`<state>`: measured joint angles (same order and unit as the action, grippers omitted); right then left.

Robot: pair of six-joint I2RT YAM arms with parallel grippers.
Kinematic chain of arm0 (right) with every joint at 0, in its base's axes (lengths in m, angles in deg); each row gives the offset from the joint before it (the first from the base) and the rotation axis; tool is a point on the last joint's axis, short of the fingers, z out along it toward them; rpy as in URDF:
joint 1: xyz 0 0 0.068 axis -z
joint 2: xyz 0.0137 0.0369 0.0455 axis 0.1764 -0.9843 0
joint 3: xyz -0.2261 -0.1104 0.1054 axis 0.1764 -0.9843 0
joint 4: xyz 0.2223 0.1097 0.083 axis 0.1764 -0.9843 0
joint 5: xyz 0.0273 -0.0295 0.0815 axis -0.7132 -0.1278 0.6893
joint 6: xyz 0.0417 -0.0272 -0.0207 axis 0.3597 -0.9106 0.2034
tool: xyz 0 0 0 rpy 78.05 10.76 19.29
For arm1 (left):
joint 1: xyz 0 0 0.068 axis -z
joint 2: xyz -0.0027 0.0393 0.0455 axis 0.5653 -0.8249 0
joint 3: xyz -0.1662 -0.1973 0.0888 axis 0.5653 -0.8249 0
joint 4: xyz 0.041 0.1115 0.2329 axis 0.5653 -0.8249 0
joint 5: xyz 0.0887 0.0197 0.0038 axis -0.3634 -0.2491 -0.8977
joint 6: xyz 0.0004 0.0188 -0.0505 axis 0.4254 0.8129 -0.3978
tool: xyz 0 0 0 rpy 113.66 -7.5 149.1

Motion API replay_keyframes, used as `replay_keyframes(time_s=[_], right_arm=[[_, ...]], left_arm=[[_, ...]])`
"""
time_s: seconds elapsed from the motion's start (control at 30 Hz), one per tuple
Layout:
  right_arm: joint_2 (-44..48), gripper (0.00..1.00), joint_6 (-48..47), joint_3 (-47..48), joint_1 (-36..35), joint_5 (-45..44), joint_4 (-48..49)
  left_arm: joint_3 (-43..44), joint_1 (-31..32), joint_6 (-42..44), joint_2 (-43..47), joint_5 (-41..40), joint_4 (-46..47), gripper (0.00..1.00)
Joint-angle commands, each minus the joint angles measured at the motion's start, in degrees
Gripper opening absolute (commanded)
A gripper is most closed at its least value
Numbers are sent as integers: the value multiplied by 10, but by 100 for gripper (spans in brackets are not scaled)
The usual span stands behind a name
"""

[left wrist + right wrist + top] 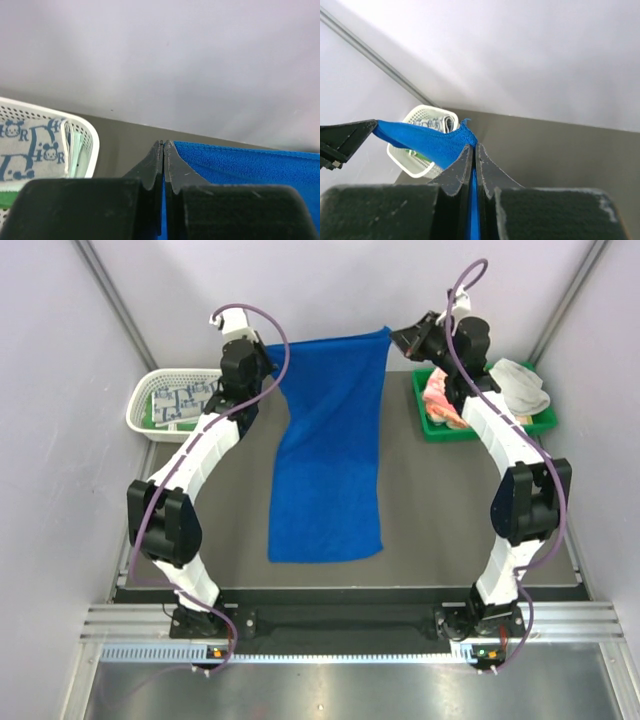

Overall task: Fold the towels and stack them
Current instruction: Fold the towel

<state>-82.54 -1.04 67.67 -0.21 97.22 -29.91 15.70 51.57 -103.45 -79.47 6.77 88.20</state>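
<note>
A robotics lab test cell is indicated. Plain pale walls (330,280) braced by metal posts (112,295) are seen beyond and to both sides of the fingers (152,170). A grey table (430,520) is spread beneath them, and well behind them two arms (200,455) are bolted to an aluminium rail (350,622).

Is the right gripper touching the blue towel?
Touching. The right wrist view shows the right gripper shut on the blue towel, cloth pinched between its jaws.
</note>
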Motion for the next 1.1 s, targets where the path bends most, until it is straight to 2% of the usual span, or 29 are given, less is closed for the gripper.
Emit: replay_keyframes(time_s=[0.0, 0.23, 0.6, 0.9, 1.07], right_arm=[[-8, 0, -19, 22, 5, -27, -6], [9, 0, -20, -47, 4, -18, 14], [19, 0, -19, -73, 2, -16, 22], [72, 0, -5, -177, -2, -16, 40], [110, 0, 9, -259, -9, -11, 46]], left_arm=[[33, -7, 27, -10, -35, -10, 0], [28, -8, 33, -5, -45, -16, 0], [11, -10, 37, 8, -36, -23, 0], [-66, -9, 17, 67, -25, -31, 0], [-156, -9, -20, 113, -6, -30, 0]])
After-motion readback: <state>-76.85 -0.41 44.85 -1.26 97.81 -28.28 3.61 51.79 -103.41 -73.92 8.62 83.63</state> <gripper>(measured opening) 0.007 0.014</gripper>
